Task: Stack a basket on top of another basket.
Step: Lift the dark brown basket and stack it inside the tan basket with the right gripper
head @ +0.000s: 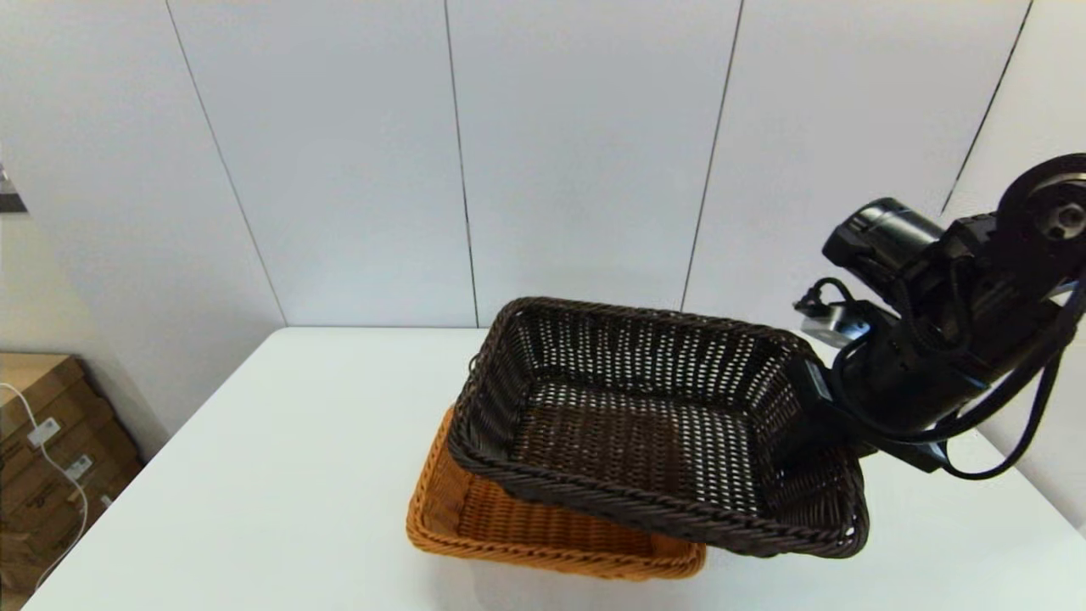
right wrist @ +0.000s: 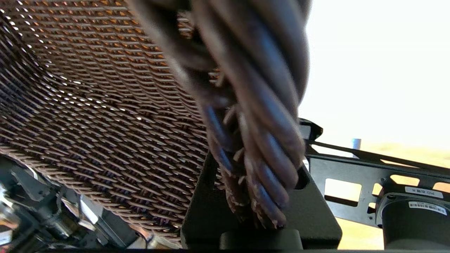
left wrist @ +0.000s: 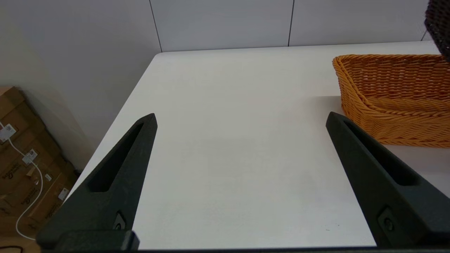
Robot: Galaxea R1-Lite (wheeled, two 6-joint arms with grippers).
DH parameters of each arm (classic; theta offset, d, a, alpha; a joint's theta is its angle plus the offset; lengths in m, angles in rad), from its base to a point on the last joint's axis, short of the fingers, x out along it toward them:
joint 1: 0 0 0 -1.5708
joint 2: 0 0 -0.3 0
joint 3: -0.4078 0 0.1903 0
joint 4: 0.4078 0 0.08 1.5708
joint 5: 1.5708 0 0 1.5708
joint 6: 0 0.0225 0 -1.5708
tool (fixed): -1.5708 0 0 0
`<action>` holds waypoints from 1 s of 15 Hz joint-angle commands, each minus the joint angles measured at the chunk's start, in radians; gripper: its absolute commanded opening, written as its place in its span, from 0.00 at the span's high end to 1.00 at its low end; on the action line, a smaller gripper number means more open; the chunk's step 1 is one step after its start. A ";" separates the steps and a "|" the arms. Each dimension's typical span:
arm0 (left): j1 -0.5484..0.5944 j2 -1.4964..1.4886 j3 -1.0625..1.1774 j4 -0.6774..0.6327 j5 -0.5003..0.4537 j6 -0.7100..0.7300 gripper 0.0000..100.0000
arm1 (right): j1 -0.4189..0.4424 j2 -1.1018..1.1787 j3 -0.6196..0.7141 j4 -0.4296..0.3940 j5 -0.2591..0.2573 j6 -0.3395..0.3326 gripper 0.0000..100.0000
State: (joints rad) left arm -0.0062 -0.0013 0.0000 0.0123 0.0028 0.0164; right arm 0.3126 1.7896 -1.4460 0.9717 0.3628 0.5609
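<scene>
The dark brown basket (head: 636, 424) hangs tilted in the air, its left end low over the orange basket (head: 526, 526). My right gripper (head: 816, 406) is shut on the middle of its right-hand rim. In the right wrist view the braided rim (right wrist: 260, 140) runs between my fingers, and orange shows through the dark weave (right wrist: 105, 105). The orange basket (left wrist: 397, 91) rests flat on the table, largely covered by the dark one. My left gripper (left wrist: 242, 117) is open over bare table left of the orange basket, with a corner of the dark basket (left wrist: 439, 24) beyond. The head view does not show it.
The white table (head: 297, 441) meets a grey panelled wall at the back. Cardboard boxes (head: 51, 458) with a white cable stand on the floor past the table's left edge.
</scene>
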 commanded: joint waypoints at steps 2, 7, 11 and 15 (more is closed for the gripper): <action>0.000 0.000 0.005 0.000 0.000 0.000 0.00 | 0.060 0.128 -0.070 0.016 -0.008 0.001 1.00; 0.000 0.001 0.005 0.000 0.000 0.000 0.00 | 0.112 0.212 -0.183 0.038 -0.007 0.004 1.00; 0.000 0.001 0.005 0.000 0.000 0.000 0.00 | 0.149 0.255 -0.278 0.087 0.002 0.004 1.00; 0.000 0.001 0.005 0.000 0.000 0.000 0.00 | 0.172 0.309 -0.327 0.087 0.002 0.007 1.00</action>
State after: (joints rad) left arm -0.0057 -0.0013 0.0000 0.0119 0.0028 0.0168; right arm 0.4751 2.0700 -1.7555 1.0526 0.3632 0.5636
